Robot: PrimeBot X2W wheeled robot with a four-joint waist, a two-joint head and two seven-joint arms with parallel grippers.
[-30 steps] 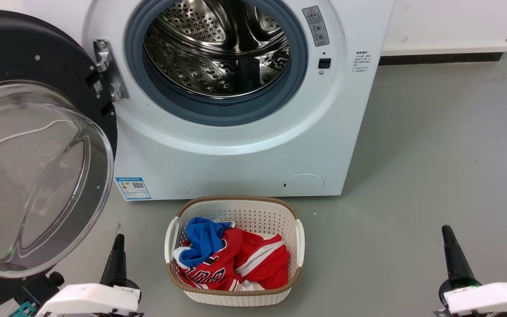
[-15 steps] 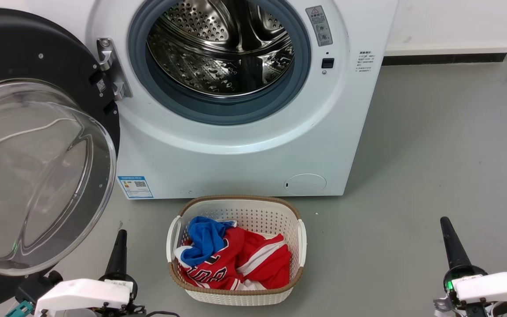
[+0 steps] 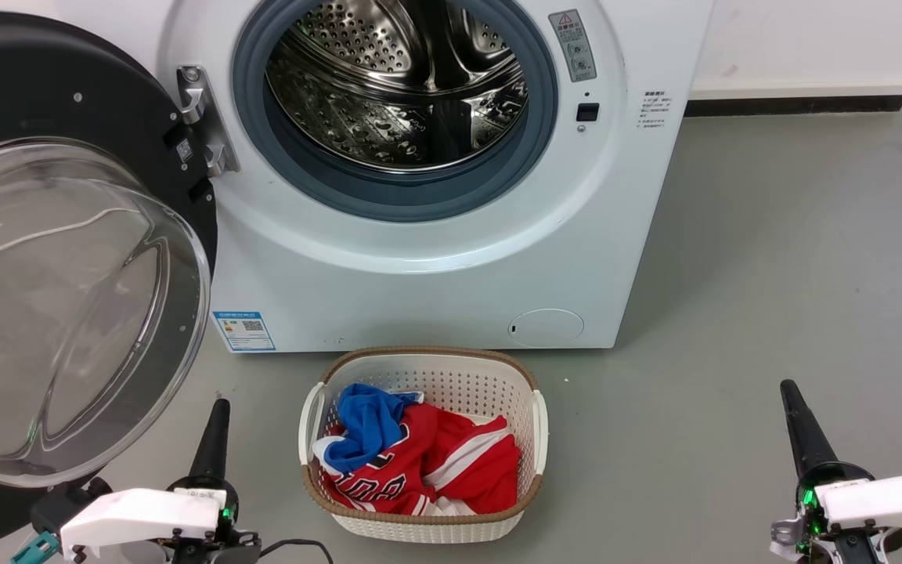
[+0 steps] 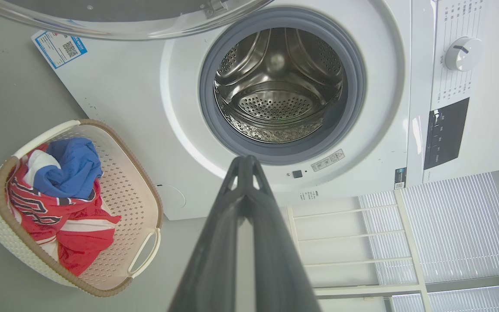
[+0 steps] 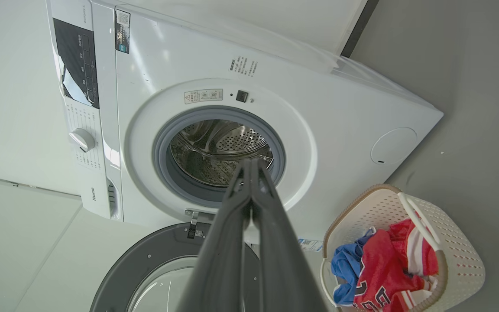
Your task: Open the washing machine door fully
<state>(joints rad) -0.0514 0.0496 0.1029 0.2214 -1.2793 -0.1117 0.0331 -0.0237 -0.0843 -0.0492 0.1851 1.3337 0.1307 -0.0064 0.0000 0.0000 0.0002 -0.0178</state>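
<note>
The washing machine door [image 3: 52,86] is swung wide open to the left of the white machine [image 3: 435,274]. It is a black disc with a clear bulging glass bowl [image 3: 67,313], hung on a metal hinge [image 3: 204,117]. The steel drum [image 3: 396,86] is exposed inside its grey rubber ring. My left gripper [image 3: 220,407] is shut and holds nothing, low on the floor side just right of the door's lower edge and apart from it. My right gripper [image 3: 788,388] is shut and holds nothing, far right over bare floor. The door's rim [image 4: 124,21] shows above my left gripper [image 4: 245,160]. The door [image 5: 154,255] lies far to the left of my right gripper [image 5: 249,162].
A white woven basket [image 3: 533,427] with red and blue clothes [image 3: 420,462] stands on the grey floor in front of the machine, between my grippers. A white wall with a dark skirting [image 3: 795,102] runs at the back right. A white rack [image 4: 349,242] stands beside the machine.
The whole picture has shifted slightly right, so the camera moved. Both gripper tips stand a little higher in the head view. The door holds the same wide-open angle.
</note>
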